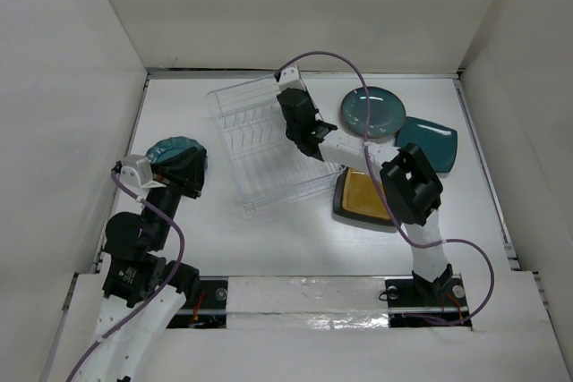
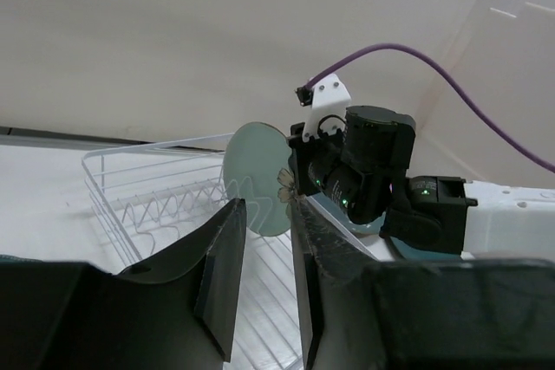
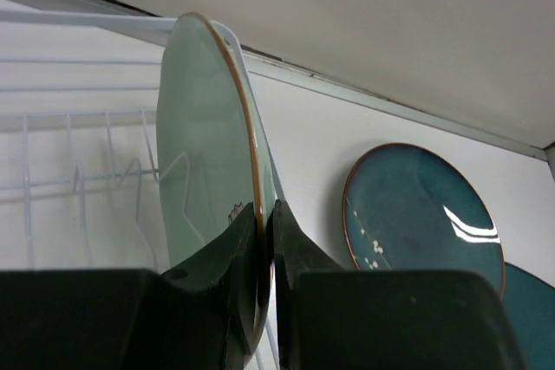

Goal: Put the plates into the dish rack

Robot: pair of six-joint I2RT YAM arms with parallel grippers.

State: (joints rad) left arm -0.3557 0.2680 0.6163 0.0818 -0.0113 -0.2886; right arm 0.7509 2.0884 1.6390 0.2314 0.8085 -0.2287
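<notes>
Your white counter (image 1: 269, 248) is smooth and matte. The dish rack (image 1: 260, 145) sits at its centre, a white wire rectangle, set at a slant, with rows of thin upright ribs.

To the rack's right lie three plates. The dark teal round plate (image 1: 372, 112) is glossy and lies flat at the far side. The teal square plate (image 1: 431, 143) sits just beside it. The amber square plate (image 1: 361, 196), dark-rimmed, lies nearer to you, close to the rack's corner and partly under the right arm. On the left, well apart from the rack, the teal scalloped plate (image 1: 170, 151) lies flat with the left arm's head over it.

The pale green glass plate (image 3: 204, 153), translucent with a brown rim and a flower motif, stands on edge over the rack's right side. You cannot tell whether it touches the ribs.

Your right fingers (image 3: 217, 257) are clamped on that plate's lower rim, one on each face. Your left fingers (image 2: 221, 275) stand apart with a narrow gap and nothing visible between them.
</notes>
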